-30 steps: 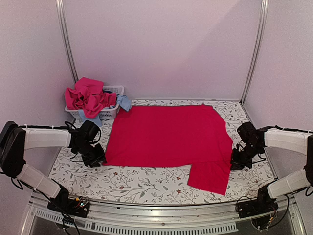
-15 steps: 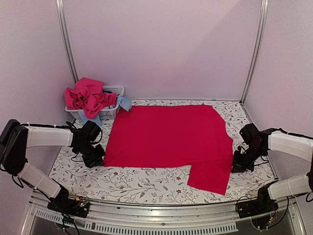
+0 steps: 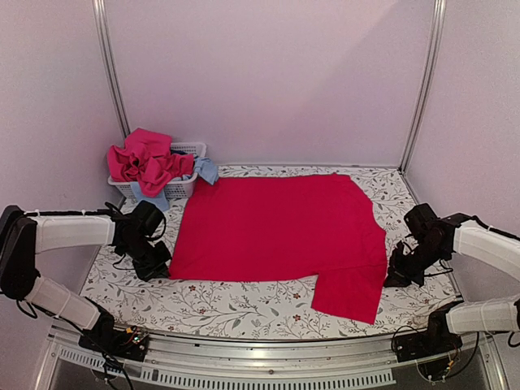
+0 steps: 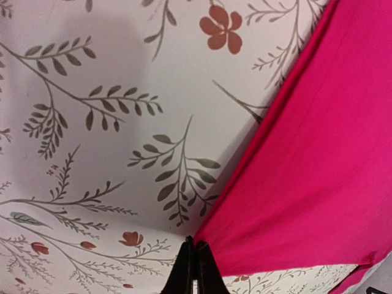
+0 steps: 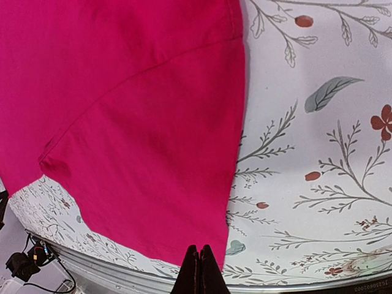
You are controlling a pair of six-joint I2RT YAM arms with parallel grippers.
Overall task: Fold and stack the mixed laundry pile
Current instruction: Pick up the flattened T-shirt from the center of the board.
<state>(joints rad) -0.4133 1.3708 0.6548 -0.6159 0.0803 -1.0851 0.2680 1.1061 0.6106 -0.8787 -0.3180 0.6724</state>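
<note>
Lying flat across the flowered table [image 3: 244, 305], the red garment [image 3: 276, 227] looks soft, light and limp, best taken by its corners. The left gripper [image 4: 195, 269] and right gripper [image 5: 199, 269] are both pressed shut, but only the left one pinches an edge. More laundry [image 3: 146, 162] fills the basket [image 3: 183, 188].

Red garment [image 3: 276, 223] spread flat, crumpled pink-blue pile [image 3: 148, 164] far-left

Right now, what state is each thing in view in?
red garment, spread flat on the table, unfolded.
laundry pile, crumpled, heaped in the basket.
basket, upright, overfilled.
left gripper, jaws shut on the red garment's near-left corner.
right gripper, jaws shut, empty.
</note>
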